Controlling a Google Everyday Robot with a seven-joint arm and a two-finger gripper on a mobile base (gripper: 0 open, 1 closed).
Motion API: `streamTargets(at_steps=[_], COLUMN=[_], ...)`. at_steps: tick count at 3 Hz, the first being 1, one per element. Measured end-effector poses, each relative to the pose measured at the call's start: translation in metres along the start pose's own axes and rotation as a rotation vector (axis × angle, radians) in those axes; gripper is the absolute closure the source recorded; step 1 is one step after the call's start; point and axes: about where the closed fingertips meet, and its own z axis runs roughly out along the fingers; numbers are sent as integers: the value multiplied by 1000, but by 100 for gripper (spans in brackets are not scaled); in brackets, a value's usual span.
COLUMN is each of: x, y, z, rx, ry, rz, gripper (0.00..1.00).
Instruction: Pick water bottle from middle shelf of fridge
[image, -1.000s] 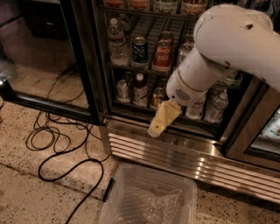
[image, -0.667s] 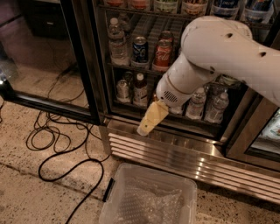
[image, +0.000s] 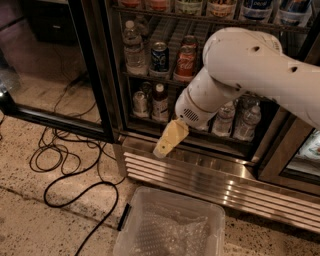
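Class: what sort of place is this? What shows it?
Likely a shop or canteen: a glass-door display fridge holding a water bottle and soda cans, cables across the floor. The gripper hangs by the fridge's base.

water bottle (image: 132, 47): on the middle shelf (image: 150, 76) in the fridge (image: 210, 177), left of the cans (image: 160, 56)
pincer (image: 167, 142): in front of the fridge, below the cans
bin (image: 170, 225): on the floor (image: 50, 220) before the fridge
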Motion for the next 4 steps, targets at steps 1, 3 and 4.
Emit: streamTargets(at_steps=[1, 3, 4], x=[-13, -52, -53], y=[13, -7, -6], z=[44, 119, 121], rx=[8, 39, 35], ry=[-16, -62, -62], rz=[29, 190, 193], gripper=[0, 0, 0])
